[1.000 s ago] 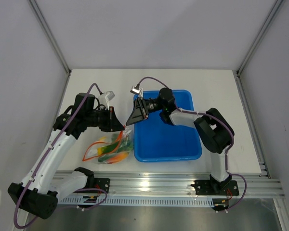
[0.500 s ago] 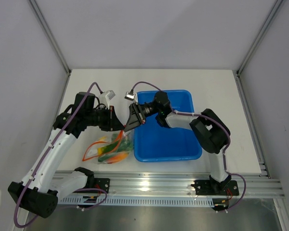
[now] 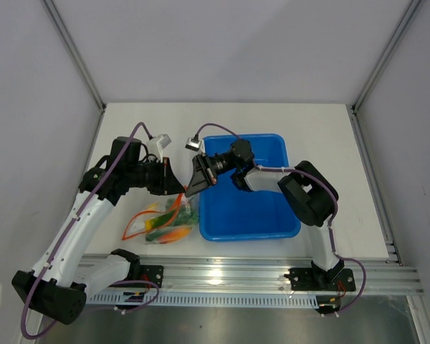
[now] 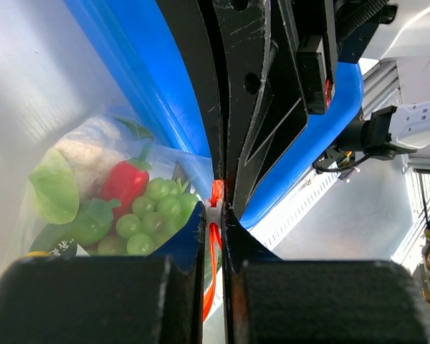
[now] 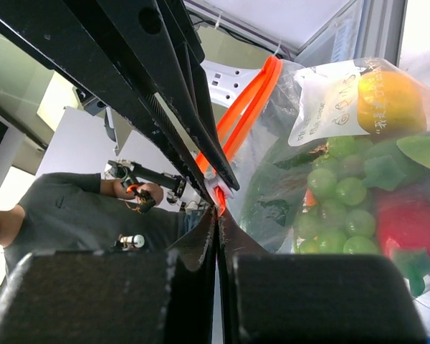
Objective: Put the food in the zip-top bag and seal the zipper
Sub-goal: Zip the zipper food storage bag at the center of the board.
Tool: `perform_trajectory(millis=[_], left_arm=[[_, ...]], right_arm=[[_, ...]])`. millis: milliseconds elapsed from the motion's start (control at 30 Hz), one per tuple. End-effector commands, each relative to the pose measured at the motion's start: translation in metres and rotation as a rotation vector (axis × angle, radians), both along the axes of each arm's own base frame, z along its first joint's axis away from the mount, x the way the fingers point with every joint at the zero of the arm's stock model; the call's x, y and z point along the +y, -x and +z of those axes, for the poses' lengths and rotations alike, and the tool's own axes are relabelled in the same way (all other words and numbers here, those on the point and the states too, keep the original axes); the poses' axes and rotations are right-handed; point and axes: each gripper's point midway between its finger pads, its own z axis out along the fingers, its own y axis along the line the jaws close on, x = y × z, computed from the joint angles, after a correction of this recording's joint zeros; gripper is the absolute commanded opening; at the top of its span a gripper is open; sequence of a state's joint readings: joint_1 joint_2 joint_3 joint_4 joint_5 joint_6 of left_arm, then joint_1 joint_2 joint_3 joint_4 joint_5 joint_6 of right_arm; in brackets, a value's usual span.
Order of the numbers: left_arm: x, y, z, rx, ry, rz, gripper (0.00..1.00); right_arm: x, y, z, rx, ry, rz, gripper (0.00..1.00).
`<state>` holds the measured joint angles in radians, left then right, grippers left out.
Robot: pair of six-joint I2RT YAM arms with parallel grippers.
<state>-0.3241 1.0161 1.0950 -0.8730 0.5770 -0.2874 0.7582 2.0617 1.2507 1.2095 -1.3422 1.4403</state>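
Floppy clear plastic zip-top bag (image 3: 161, 223) pinched at its thin red-orange zipper strip (image 4: 216, 192).
The strip is clamped by the black padded left fingers (image 4: 93, 301) and by the right fingers (image 5: 93, 301), both shut flat upon it; glossy toy foods (image 4: 154, 215) are bunched inside the bag, which is laid on the white bench (image 3: 330, 129) beside the smooth blue tub (image 3: 251, 208).

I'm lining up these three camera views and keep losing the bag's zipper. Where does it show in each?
Top external: the zipper is the thin orange line edging the zip-top bag, left of the blue tub.
Left wrist: vertical orange strip at bottom centre, between the left gripper's fingers.
Right wrist: doubled orange strip slanting from upper centre to mid-frame.
Shared landmark: the bag itself; green grapes sit beside the zipper in both wrist views.
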Motion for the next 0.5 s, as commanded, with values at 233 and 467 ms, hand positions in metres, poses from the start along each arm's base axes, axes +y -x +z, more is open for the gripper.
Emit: perform_trajectory(millis=[233,467], left_arm=[[-0.002,-0.007,0.007,-0.035,0.007,-0.002,0.01],[-0.001,-0.012,0.008,-0.039,0.006,0.017,0.01]], right_arm=[[0.015,-0.034,0.014,-0.069,-0.027,-0.184,0.00],[0.019,-0.057,-0.001,-0.223,0.131,-0.292,0.00]])
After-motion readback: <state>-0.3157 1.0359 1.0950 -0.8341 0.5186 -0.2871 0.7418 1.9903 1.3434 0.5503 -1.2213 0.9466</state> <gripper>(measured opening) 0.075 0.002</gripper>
